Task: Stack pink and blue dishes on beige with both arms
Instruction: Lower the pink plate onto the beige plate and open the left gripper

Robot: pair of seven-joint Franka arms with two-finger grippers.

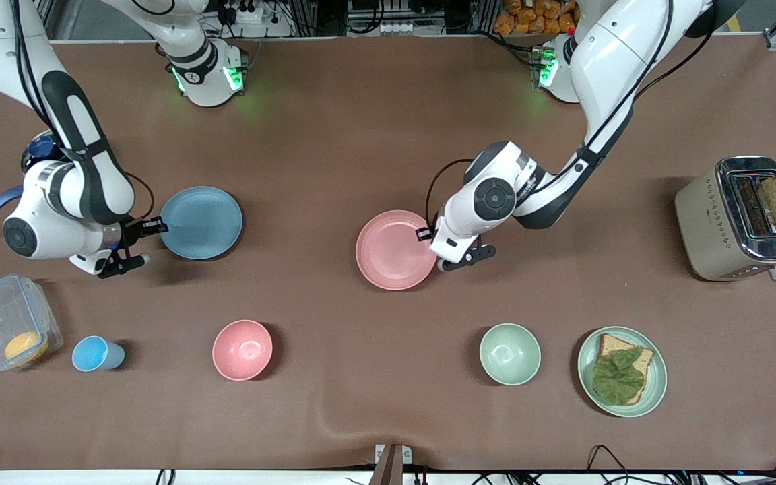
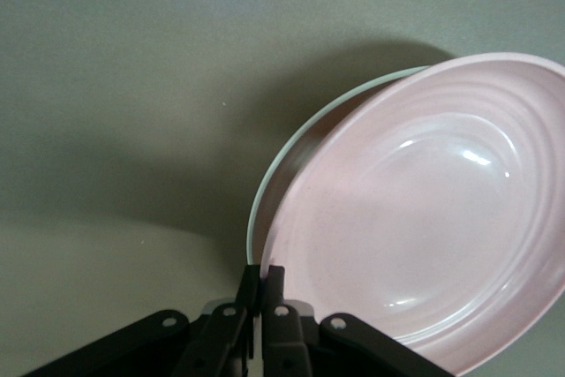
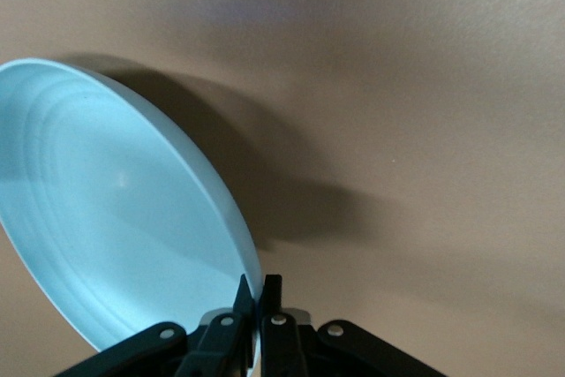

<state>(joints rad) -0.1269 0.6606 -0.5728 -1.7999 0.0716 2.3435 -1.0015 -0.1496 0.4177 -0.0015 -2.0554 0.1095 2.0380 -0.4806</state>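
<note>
The pink plate (image 1: pixel 388 250) lies mid-table, and my left gripper (image 1: pixel 426 234) is shut on its rim at the edge toward the left arm's end. The left wrist view shows the pink plate (image 2: pixel 424 209) tilted in my gripper (image 2: pixel 261 273), over the thin pale rim of another plate (image 2: pixel 258 209). That looks like the beige one, and the pink plate hides it in the front view. The blue plate (image 1: pixel 203 222) is toward the right arm's end. My right gripper (image 1: pixel 157 226) is shut on its rim. In the right wrist view the blue plate (image 3: pixel 115 218) sits between the jaws of that gripper (image 3: pixel 257 284).
Nearer the front camera stand a clear container (image 1: pixel 9 322), blue cup (image 1: pixel 95 353), pink bowl (image 1: pixel 242 349), green bowl (image 1: pixel 510 353) and a green plate with bread and lettuce (image 1: pixel 657 377). A toaster holding a bread slice (image 1: pixel 738 219) stands at the left arm's end.
</note>
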